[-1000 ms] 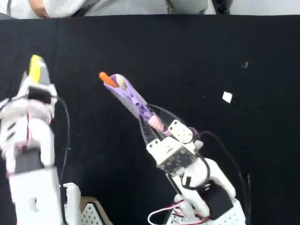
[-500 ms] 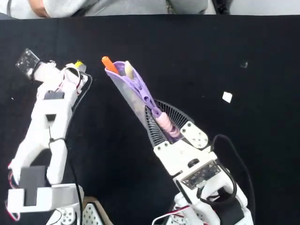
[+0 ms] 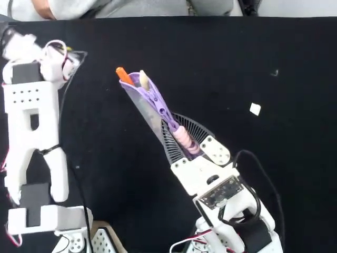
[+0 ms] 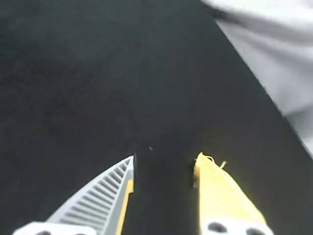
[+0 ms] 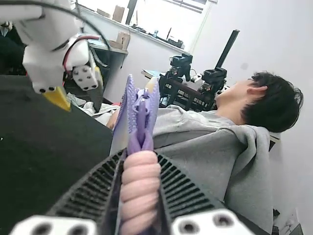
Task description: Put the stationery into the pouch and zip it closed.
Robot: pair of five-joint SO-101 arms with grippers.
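Right pincer [image 5: 141, 164] was seen pinching the near end of the purple pouch [image 3: 150, 103], together with a pink coiled strap [image 3: 185, 139]. The pouch was held raised off the desk [image 3: 237, 63], with its open end pointed far and left. An orange pen [image 3: 122, 75] and a cream item [image 3: 143, 78] were seen sticking out of that mouth. Left pincer [image 4: 165, 159] was spread, with nothing between its tips.

The step was judged as seating the stationery and zipping, not yet done. For this the pouch was best held steady by the right pincer. The pen and cream item were to be pushed fully inside before any zip pull, as a jam on the protruding ends was judged likely. The zip tab could not be made out.

The pouch mouth lay well apart from the left pincer, to its right and nearer, and far-left of the right pincer along the pouch body. A small white piece [image 3: 255, 109], not identifiable, lay on the desk to the right, well apart from both
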